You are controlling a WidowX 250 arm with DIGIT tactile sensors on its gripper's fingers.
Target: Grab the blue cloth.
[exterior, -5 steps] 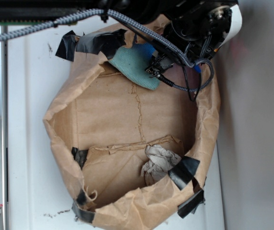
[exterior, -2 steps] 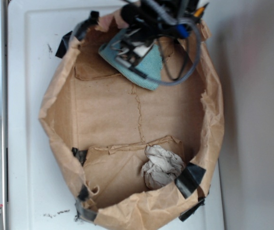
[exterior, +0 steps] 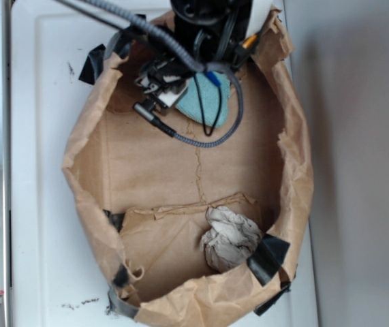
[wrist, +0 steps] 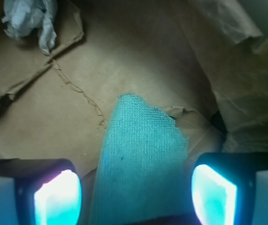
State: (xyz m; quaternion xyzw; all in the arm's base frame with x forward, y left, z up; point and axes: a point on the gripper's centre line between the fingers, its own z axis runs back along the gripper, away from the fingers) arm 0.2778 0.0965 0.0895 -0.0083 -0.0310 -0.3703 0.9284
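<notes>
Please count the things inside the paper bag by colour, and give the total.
Blue: 1, the blue cloth, between the open fingers of the gripper.
Off-white grey: 1, the crumpled rag.
Total: 2, inside the brown paper bag.

blue cloth (wrist: 141,159): woven fabric, fine regular grid texture, matt, slightly fuzzy at the edges. paper bag (exterior: 85,204), in which the cloth lies: brown kraft paper, matt, creased, with torn edges along its rim. black tape (exterior: 268,257) on the bag's rim: smooth, faint sheen. rag (exterior: 229,236) on the bag's floor: off-white, wrinkled, matt. fingers (wrist: 213,194) of the gripper (wrist: 136,197): smooth, glossy pads in black housings. cable (exterior: 201,142) over the bag: braided sleeve.
</notes>
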